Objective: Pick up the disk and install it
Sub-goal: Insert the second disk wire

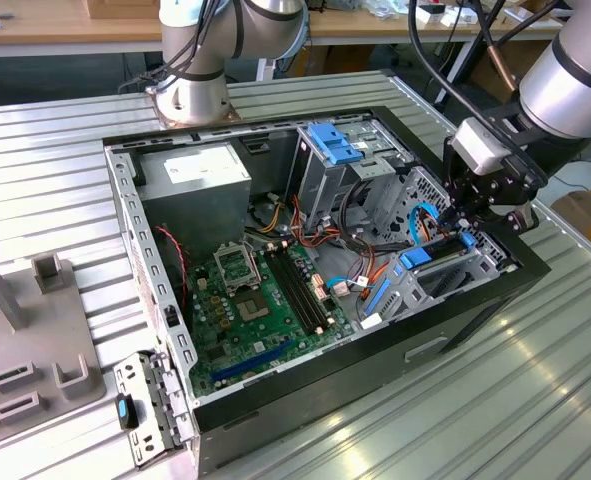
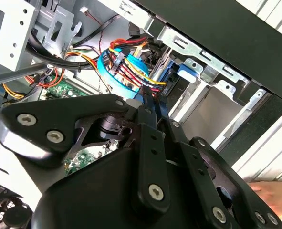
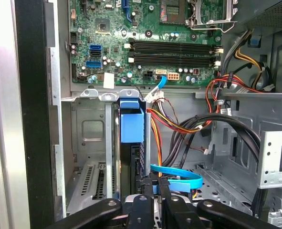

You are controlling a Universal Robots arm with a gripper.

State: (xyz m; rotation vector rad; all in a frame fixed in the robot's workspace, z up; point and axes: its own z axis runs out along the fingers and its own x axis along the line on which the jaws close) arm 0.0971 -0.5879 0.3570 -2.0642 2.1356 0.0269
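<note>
At the exterior view's left edge a grey fixture [image 1: 35, 340] with slots sits on the ribbed metal table [image 1: 535, 400], cut off by the frame so its full shape cannot be made out. Right of it lies the open computer case [image 1: 305, 400], its black near wall hiding whatever sits low along that side.

Inside the case, at the far left, is a grey power supply box [image 1: 195, 172] with a white sticker. Near of it lies the green circuit board [image 1: 255, 300], partly crossed by loose wires. Further right, at the far side, a grey drive cage [image 1: 325, 185] carries a blue bracket [image 1: 337, 145] on top. A tangle of red, yellow and orange cables [image 1: 315, 240] runs from there toward the near right bay.

The disk [image 3: 131, 124] stands edge-on in that near right bay of the case. In the first wrist view it is a narrow dark slab topped by a blue rail, held between grey metal walls, with its broad faces hidden. A blue flat cable [image 3: 179, 180] loops just beside it.

The gripper [image 1: 480, 215] is level with the top of the case at the right, over that bay. In both wrist views its black body [image 2: 145, 191] blocks the near part of the scene, and the gripper [image 3: 157, 191] sits right at the blue cable loop. It is closed; whether it is pinching anything thin, I cannot tell.
</note>
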